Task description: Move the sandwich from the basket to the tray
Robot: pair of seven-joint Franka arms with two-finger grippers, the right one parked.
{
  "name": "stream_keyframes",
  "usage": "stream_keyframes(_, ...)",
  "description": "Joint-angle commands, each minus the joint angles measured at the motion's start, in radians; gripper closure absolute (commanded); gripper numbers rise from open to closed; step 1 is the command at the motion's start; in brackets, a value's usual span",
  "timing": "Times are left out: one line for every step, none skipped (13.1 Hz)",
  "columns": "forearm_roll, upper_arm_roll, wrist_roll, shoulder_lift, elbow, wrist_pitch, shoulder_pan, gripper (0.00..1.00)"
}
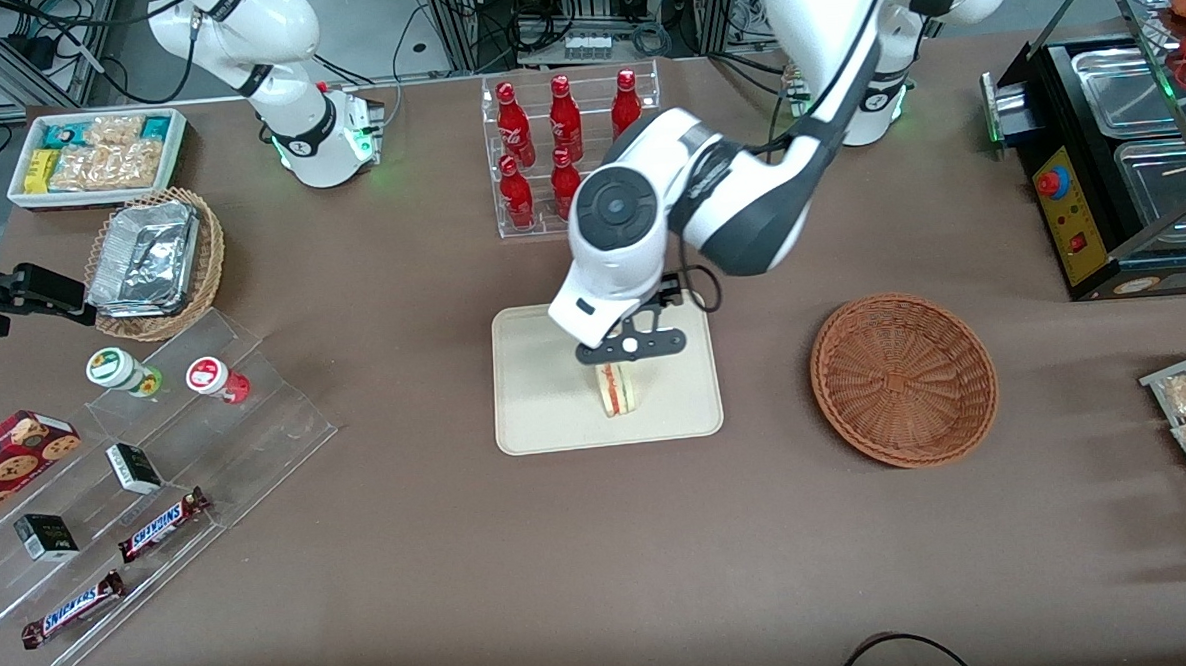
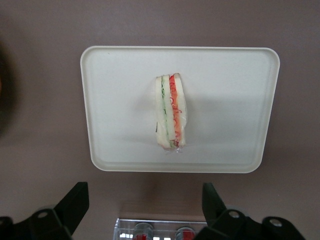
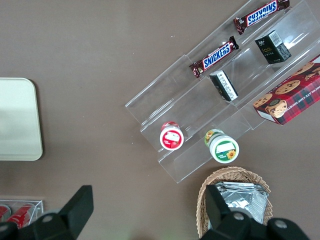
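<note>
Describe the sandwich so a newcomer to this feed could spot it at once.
Find the cream tray at the table's middle, nearer the front camera than the red bottle rack. The sandwich stands on it, directly under the gripper, whose jaws are open. It is the tray's only item, showing red and green filling.

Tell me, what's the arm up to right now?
Gripper open, above the tray. Sandwich standing on tray. Basket empty. Nothing in the way.

Even overhead light, soft shadows, sharp
</note>
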Motion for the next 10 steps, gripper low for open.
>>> stream_keyframes(-0.016, 0.013, 0.085, -0.048, -0.002, -0.055, 0.029, 0.0)
stream_keyframes(-0.013, 0.013, 0.085, -0.068, -0.006, -0.069, 0.05, 0.0)
stream_keyframes(-0.016, 0.013, 0.103, -0.088, -0.006, -0.108, 0.089, 0.0)
stream_keyframes(-0.022, 0.007, 0.149, -0.122, -0.021, -0.153, 0.144, 0.0)
stream_keyframes(-0.022, 0.007, 0.229, -0.148, -0.053, -0.161, 0.167, 0.0)
stream_keyframes(-0.016, 0.013, 0.281, -0.189, -0.101, -0.153, 0.172, 0.0)
stream_keyframes(-0.014, 0.015, 0.313, -0.22, -0.145, -0.15, 0.214, 0.0)
stream_keyframes(-0.014, 0.013, 0.352, -0.251, -0.175, -0.149, 0.257, 0.0)
stream_keyframes(-0.014, 0.015, 0.401, -0.278, -0.198, -0.152, 0.28, 0.0)
stream_keyframes(-0.013, 0.015, 0.439, -0.304, -0.231, -0.152, 0.319, 0.0)
